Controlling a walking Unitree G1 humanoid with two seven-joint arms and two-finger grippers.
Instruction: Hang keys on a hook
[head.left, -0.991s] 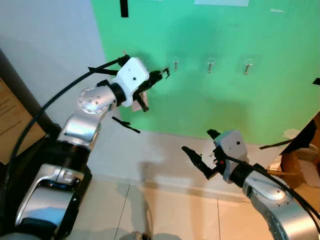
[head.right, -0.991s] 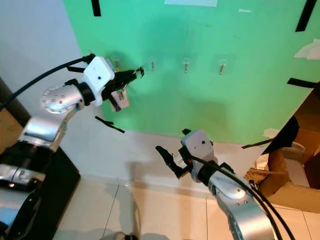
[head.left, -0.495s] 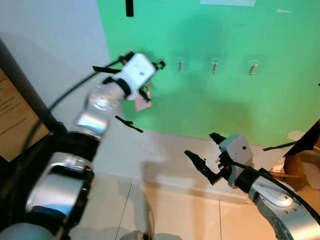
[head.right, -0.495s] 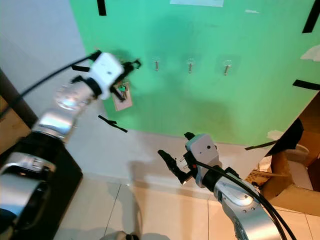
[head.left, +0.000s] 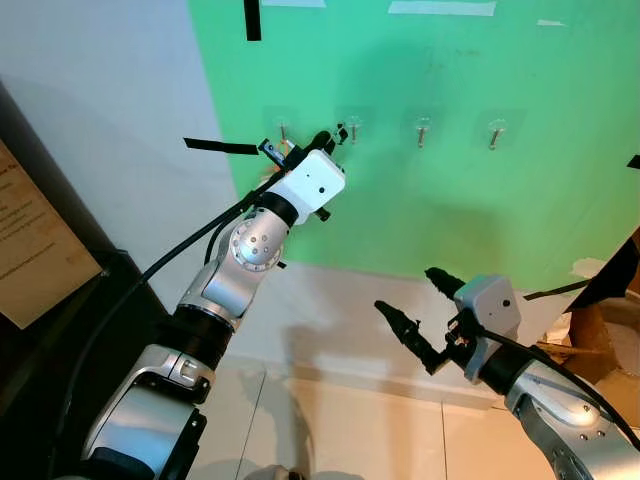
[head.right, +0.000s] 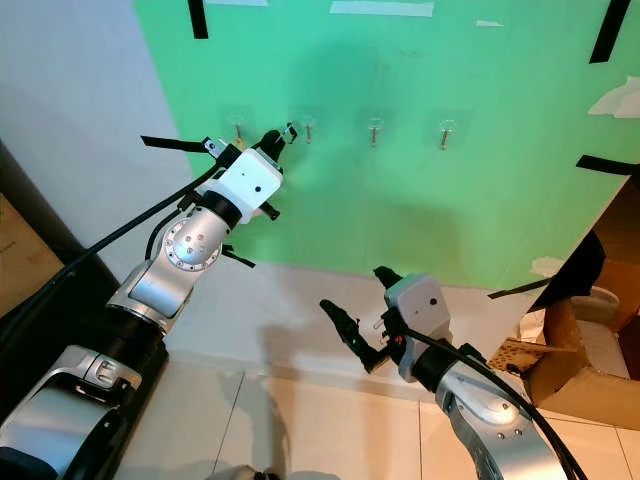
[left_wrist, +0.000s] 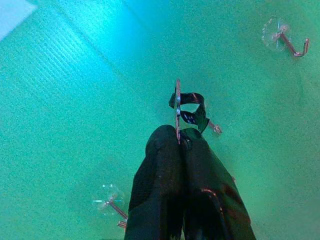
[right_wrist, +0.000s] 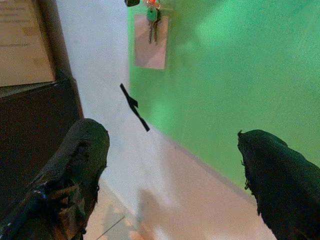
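- Keys (right_wrist: 153, 21) hang under your left gripper (head.left: 336, 134), high against the green wall (head.left: 450, 230) and just beside the second hook (head.left: 351, 126) in the row of four. A pale tag (right_wrist: 150, 50) dangles with other keys at the first hook.
- Left jaws are clenched on the thin metal ring (left_wrist: 177, 107) of the keys, with a short black loop standing out past the tips. The hook sits right behind that loop in the left wrist view, and I cannot tell whether the ring is over it.
- Missing the hook is the main risk: the ring stands edge-on to the wrist camera, so a small tilt could make it slide past the tip instead of over it.
- Letting go too early would drop the keys to the floor (head.left: 330, 420) below, since nothing sits under them to catch them.
- Pushing hard into the wall could pull the hook loose, as it looks stuck on by a clear pad.
- Swinging of the keys could tug the ring off as you back away.
- Right gripper (head.left: 408, 292) hangs low, well apart from the hooks, with its jaws released and nothing between them.
- Containers: a cardboard box (head.left: 592, 335) stands at the right edge; I cannot tell what is in it.
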